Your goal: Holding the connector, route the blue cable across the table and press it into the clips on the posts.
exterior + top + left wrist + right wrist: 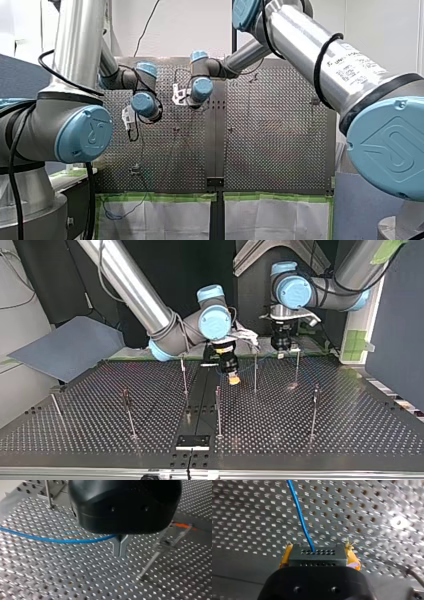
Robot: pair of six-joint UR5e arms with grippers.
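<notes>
Metal worktop (350, 430) full of holes takes up most of the scene, with thin posts (218, 412) standing here and there across it. In the top view both arms hang over the far half. My right arm (130, 285) comes in from that view's left and my left arm (345, 275) from its right.

My right gripper (233, 380) sits low near the middle strip, among the posts and tilted down toward the plate. Its yellow pads (352, 557) are clamped on either side of a small dark connector (317, 555). That's the block with rows of tiny holes on its face.

My left gripper (120, 553) is near the back edge, pointing down, and its metal fingers are pinched together. The cable (299, 512) runs in right where they leave the black body, so it looks gripped there.

The cable is thin and blue. It leaves the connector's face and stretches away over the worktop. By the left gripper it hangs just above the plate. It isn't in any post clip that I can see.
</notes>
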